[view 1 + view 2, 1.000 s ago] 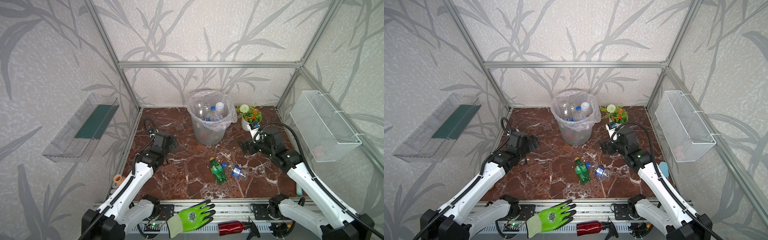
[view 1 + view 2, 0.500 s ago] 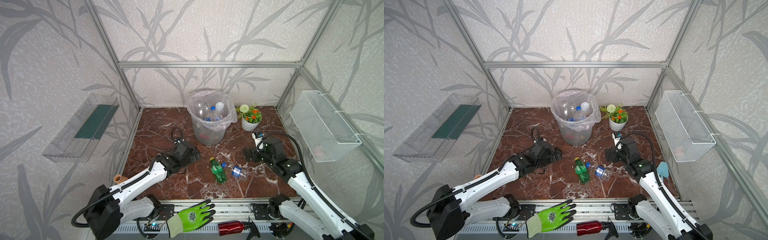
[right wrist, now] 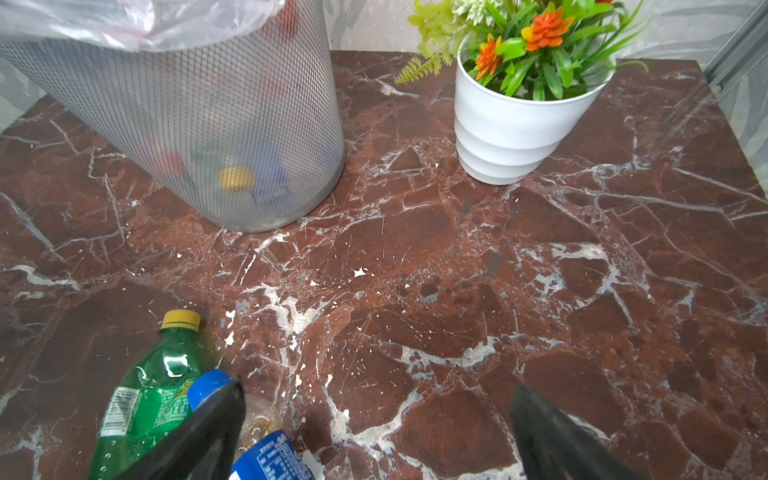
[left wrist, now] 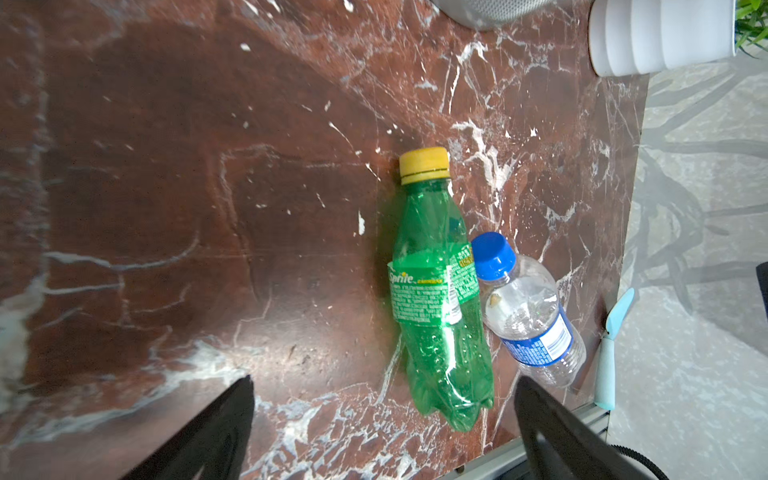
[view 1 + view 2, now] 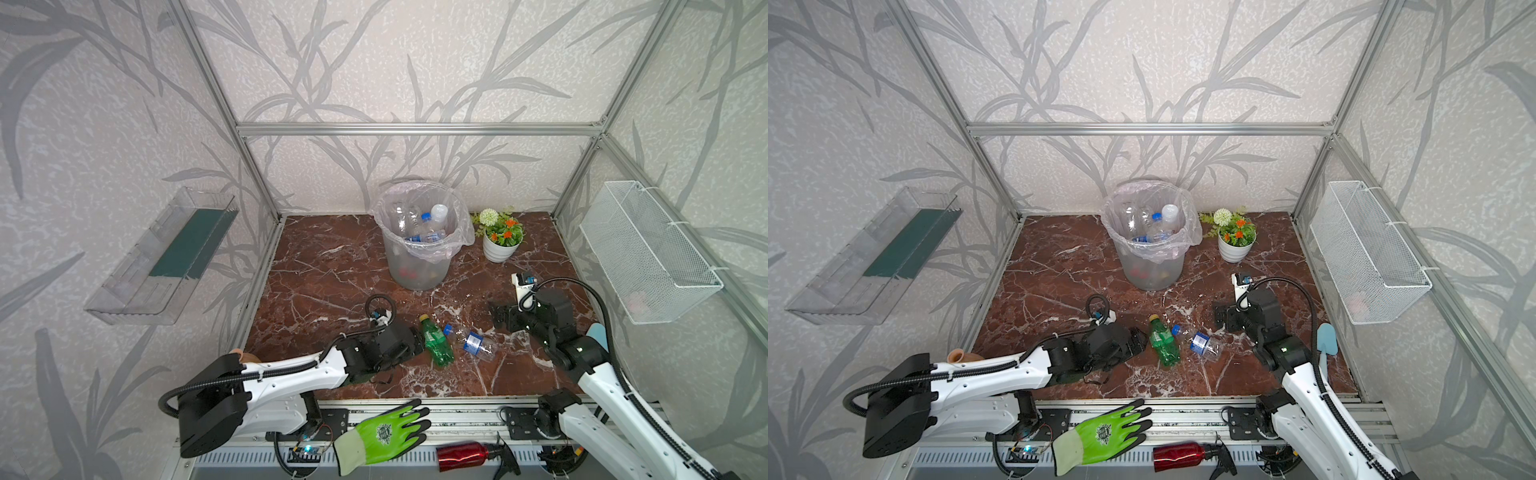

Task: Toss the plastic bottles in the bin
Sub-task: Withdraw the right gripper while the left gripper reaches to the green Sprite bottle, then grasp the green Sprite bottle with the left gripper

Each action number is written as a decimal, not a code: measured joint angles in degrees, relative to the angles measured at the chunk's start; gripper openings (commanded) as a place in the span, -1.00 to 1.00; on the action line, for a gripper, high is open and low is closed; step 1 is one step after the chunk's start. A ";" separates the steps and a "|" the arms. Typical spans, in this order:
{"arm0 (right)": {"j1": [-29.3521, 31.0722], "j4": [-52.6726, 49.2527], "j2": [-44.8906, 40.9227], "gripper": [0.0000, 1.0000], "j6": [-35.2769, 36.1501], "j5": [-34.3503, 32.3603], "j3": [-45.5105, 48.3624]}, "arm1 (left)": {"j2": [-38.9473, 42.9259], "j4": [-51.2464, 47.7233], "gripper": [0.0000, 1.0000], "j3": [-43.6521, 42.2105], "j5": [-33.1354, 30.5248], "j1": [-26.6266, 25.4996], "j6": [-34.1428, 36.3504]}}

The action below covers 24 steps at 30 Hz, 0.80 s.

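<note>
Green bottle [image 5: 435, 345] and clear bottle [image 5: 473, 343] are seen lying touching on the table [image 5: 332, 270], near the bin [image 5: 415, 272], where other bottles [image 5: 428, 235] are piled. Both are flanked by the left gripper [image 4: 382, 395] and right gripper [image 3: 378, 388], each spread wide and empty.

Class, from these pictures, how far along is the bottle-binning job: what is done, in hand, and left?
Done: several bottles lie in the bin. In hand: nothing. The left gripper, fingers open, sits beside the green bottle; the right gripper is open too. Left: the green bottle and the blue-capped bottle on the table.
</note>
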<state>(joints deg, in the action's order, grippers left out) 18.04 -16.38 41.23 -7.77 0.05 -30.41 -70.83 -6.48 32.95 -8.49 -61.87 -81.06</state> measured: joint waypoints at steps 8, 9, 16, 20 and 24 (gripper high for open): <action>0.00 0.72 -1.29 0.99 -0.26 0.00 0.02 | -12.24 12.20 0.84 0.31 1.14 -1.03 -3.48; 0.00 0.72 -1.51 0.99 -0.31 0.00 0.02 | -13.38 14.14 0.84 0.48 1.46 -1.03 -3.74; 0.00 0.70 -1.81 0.99 -0.37 0.00 0.02 | -21.31 26.51 0.69 2.62 2.64 -1.01 -5.27; 0.00 0.70 -1.70 0.99 -0.37 0.00 0.04 | -25.77 33.00 0.47 3.72 4.66 -0.70 -6.93; 0.00 0.70 -1.53 0.99 -0.35 -0.02 0.04 | -28.87 38.29 0.21 3.72 6.38 -0.02 -8.70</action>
<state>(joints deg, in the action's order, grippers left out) 18.04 -15.68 39.70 -8.12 0.03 -30.37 -99.70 31.81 36.67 -2.11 -61.89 -89.76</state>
